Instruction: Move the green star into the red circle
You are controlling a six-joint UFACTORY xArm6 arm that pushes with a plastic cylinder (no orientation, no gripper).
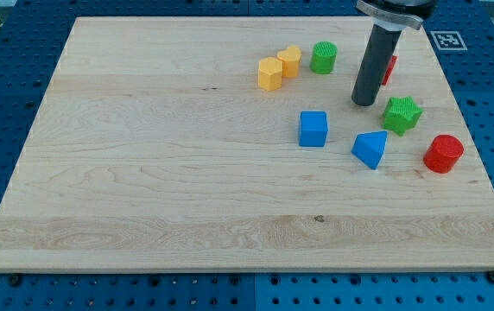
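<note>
The green star [402, 113] lies on the wooden board at the view's right. The red circle [443, 153] is a red round block just below and to the right of the star, a small gap apart from it. My tip [365, 102] rests on the board just to the left of the green star, slightly above its middle, close to it but not clearly touching. The dark rod rises from there to the view's top.
A blue cube [313, 129] and a blue triangular block [370, 148] lie left of and below the star. A green cylinder [323, 57], a yellow heart [289, 60] and a yellow hexagonal block [270, 73] sit higher up. A red block [389, 68] is partly hidden behind the rod.
</note>
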